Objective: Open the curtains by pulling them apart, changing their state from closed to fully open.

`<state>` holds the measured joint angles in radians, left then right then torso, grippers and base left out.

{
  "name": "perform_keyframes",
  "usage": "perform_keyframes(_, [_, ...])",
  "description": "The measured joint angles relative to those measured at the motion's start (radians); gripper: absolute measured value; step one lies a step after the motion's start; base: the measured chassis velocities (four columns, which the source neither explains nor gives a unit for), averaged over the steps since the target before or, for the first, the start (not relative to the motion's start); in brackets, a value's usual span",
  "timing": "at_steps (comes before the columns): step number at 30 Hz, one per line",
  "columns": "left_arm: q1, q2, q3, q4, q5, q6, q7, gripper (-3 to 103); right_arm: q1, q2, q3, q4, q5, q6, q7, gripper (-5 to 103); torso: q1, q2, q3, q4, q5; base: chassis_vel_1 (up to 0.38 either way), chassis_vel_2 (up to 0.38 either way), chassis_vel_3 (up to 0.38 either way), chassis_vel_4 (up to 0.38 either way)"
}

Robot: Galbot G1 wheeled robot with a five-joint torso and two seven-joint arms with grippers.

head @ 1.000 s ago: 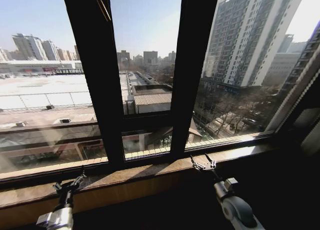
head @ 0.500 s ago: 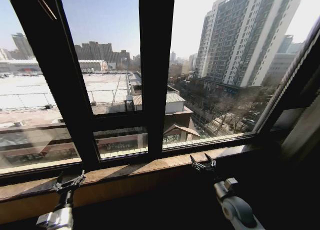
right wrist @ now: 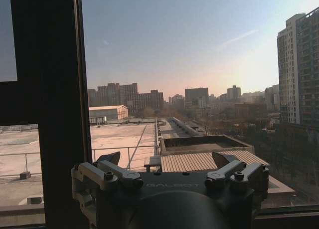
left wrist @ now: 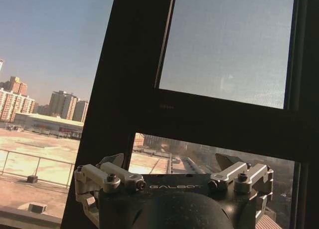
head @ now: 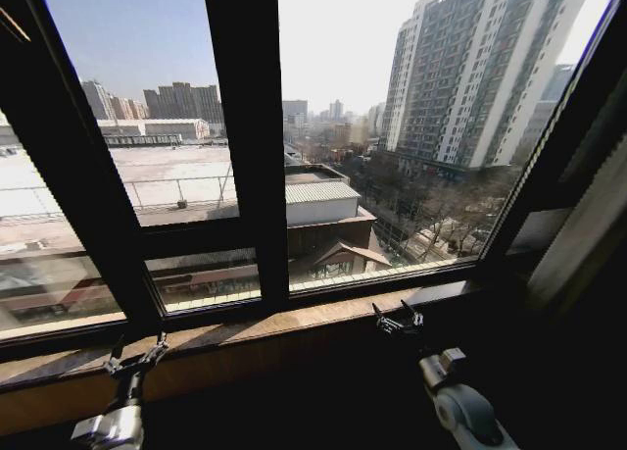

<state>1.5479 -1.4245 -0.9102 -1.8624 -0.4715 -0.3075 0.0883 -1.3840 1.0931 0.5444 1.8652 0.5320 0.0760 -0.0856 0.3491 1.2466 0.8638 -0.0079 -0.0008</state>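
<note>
Beyond the right tool (head: 399, 322), curtains (head: 578, 236) hang gathered rightward.

I'm in a high-floor room: dark-framed window (head: 245, 146), stone sill (head: 294, 323), city towers (head: 470, 68) outside.
</note>
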Motion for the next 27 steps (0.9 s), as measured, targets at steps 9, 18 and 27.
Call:
perform_keyframes(9, [0.0,0.0,0.001,0.0,0.0,0.0,0.0,100,0.0,0.0,0.0,0.0,0.0,0.0,0.0,100,0.0,0.0,0.0,-0.0003,0.0011,0.029,-0.078,-0.033,0.08])
perform_keyframes(18, [0.0,0.0,0.001,0.0,0.0,0.0,0.0,100,0.0,0.0,0.0,0.0,0.0,0.0,0.0,100,0.0,0.0,0.0,-0.0003,0.0007,0.119,-0.237,-0.137,0.251])
perform_keyframes(27, [0.0,0.0,0.001,0.0,0.0,0.0,0.001,100,0.0,0.0,0.0,0.0,0.0,0.0,0.0,100,0.0,0.0,0.0,-0.0003,0.001,0.251,-0.336,-0.265,0.336])
